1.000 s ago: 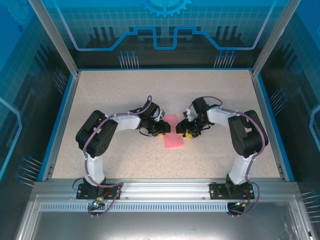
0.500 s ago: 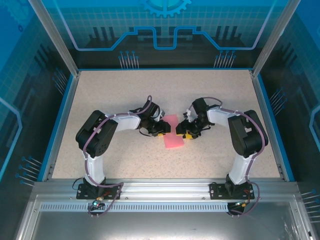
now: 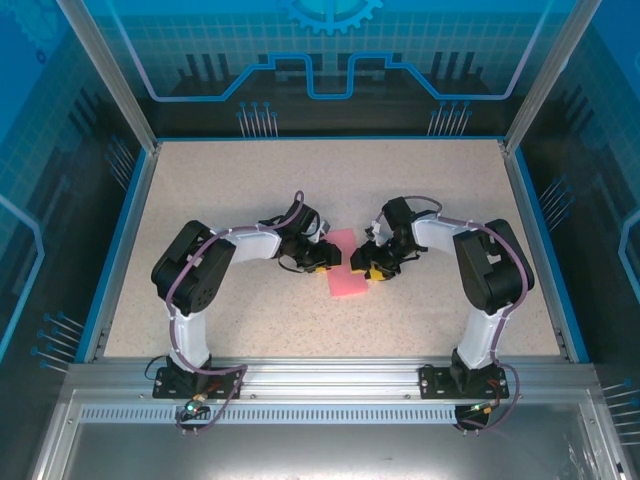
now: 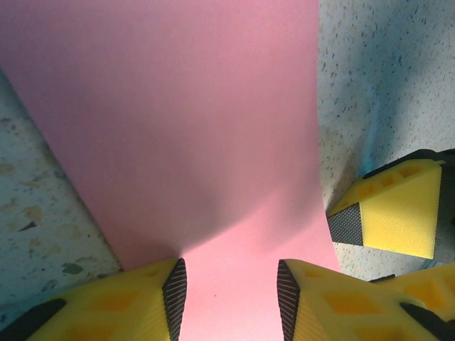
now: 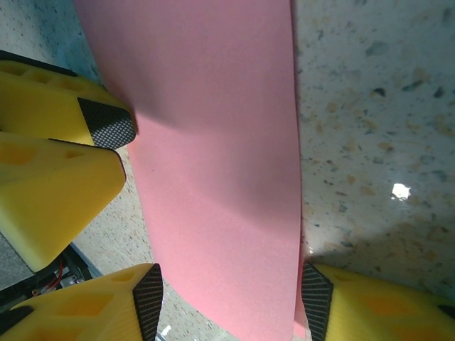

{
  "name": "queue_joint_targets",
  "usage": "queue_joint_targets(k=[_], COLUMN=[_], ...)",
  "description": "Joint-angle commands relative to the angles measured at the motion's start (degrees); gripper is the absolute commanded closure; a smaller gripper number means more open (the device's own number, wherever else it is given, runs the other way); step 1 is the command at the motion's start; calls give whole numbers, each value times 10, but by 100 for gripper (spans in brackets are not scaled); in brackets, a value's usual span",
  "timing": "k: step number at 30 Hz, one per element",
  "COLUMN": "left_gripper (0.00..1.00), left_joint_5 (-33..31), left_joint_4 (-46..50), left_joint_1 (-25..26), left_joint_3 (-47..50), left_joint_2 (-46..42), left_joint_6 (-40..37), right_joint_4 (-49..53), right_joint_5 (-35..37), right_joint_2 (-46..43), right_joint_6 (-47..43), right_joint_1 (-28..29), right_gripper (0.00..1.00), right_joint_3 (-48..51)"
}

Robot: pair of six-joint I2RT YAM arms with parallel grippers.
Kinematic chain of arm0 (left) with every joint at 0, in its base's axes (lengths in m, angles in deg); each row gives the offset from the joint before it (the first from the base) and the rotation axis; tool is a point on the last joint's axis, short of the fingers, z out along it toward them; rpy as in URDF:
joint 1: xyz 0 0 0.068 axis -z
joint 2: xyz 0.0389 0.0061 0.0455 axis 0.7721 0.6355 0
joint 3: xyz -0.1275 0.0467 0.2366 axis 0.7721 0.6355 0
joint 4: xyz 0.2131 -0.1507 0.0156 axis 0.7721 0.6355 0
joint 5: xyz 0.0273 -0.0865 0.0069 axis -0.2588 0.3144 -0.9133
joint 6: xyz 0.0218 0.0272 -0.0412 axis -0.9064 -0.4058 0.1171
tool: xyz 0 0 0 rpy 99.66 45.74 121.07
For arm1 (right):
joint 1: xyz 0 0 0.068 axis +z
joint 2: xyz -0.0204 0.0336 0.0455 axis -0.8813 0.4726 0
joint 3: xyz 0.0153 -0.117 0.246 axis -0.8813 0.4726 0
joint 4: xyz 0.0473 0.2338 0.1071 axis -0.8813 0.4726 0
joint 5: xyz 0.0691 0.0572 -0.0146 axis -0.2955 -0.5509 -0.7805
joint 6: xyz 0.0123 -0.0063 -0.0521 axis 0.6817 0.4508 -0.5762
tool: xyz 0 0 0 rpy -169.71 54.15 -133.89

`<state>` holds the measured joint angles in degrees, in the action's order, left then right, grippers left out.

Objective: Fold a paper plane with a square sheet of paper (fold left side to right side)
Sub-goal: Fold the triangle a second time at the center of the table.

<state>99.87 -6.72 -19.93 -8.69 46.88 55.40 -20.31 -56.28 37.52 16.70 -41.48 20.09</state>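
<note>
The pink paper (image 3: 346, 270) lies on the table as a narrow rectangle between the two arms. My left gripper (image 3: 324, 262) is at its left edge and my right gripper (image 3: 369, 268) at its right edge. In the left wrist view the pink paper (image 4: 185, 121) runs under the left gripper (image 4: 229, 298), which is open with the sheet showing between its fingers. The right wrist view has the pink paper (image 5: 220, 156) passing between the spread jaws of the open right gripper (image 5: 232, 302). A second layer's edge peeks out by the right finger. No yellow face shows.
The speckled tabletop (image 3: 250, 190) has free room around the paper, bounded by a blue rim (image 3: 120, 240) and glass walls. The right gripper's yellow finger (image 4: 398, 213) sits close to the sheet's right edge, and the left gripper's fingers (image 5: 57, 149) sit at its other edge.
The right arm has edged slightly to the left, towards the paper. The left arm and the paper have stayed where they were.
</note>
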Motion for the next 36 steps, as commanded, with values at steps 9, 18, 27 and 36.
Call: queue_joint_targets(k=[9,18,27,36], left_gripper=[51,44,40,40], left_joint_5=[-5,-78,-130,-127], left_joint_4=[-37,-109,-100,-115], left_joint_1=[4,3,4,8], left_joint_3=[23,125,188,212], left_joint_2=[-75,-209,-312,-341], left_joint_6=[-10,-50,-95,-103], right_joint_4=[-27,-36,-15,-23], right_joint_5=[-52,-69,-77,-92], right_joint_2=[2,8,47,82], right_joint_6=[29,13,-34,-23], right_joint_1=[5,-7,-13,-20], right_gripper=[43,42,41,46], right_joint_3=[-3,-25,-84,-110])
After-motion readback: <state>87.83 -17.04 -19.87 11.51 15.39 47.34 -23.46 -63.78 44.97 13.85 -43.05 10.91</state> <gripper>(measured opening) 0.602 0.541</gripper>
